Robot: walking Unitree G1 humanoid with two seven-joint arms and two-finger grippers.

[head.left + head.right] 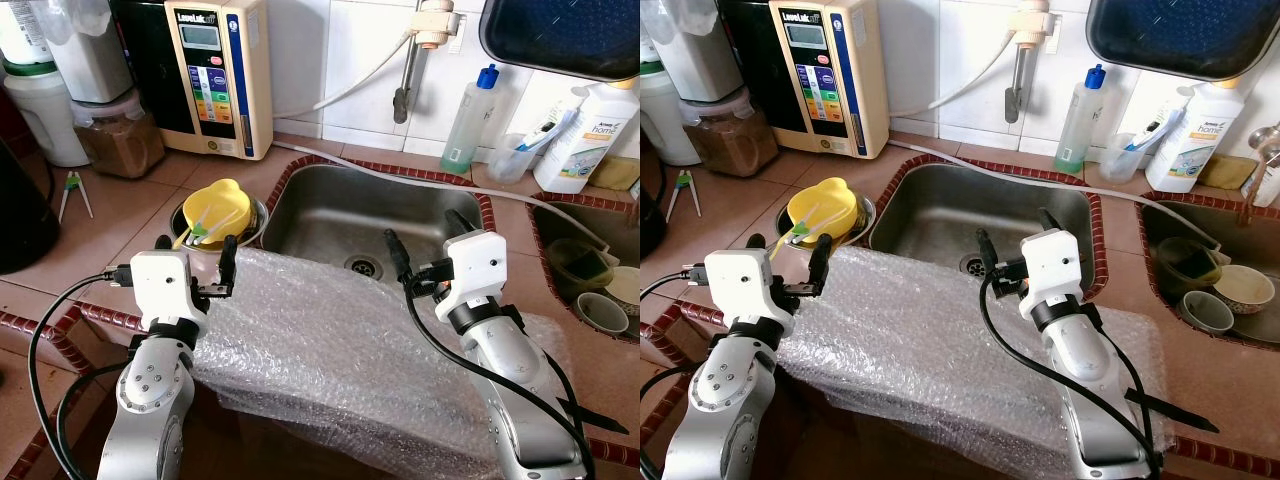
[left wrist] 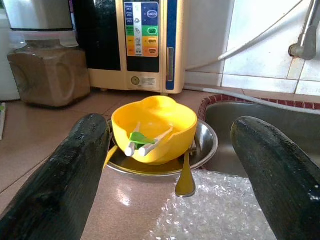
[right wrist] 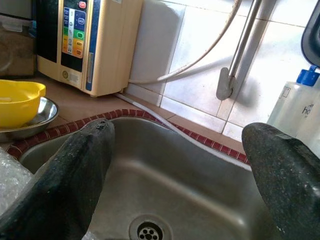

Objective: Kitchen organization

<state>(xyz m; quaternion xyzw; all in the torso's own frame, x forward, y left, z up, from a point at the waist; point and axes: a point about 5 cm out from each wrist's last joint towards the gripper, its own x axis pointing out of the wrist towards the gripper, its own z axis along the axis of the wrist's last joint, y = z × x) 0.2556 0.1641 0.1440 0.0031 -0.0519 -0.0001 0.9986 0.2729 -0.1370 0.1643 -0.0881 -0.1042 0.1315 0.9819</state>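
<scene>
Yellow bowl [image 2: 155,127] sits in a steel dish [image 2: 202,150] beside the sink [image 1: 330,215]; left gripper [image 1: 195,262] and right gripper [image 1: 428,238] both spread open, empty.

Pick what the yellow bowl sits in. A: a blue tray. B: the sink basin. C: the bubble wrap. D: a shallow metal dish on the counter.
D: the yellow bowl rests inside a metal dish on the tiled counter beside the sink.
</scene>
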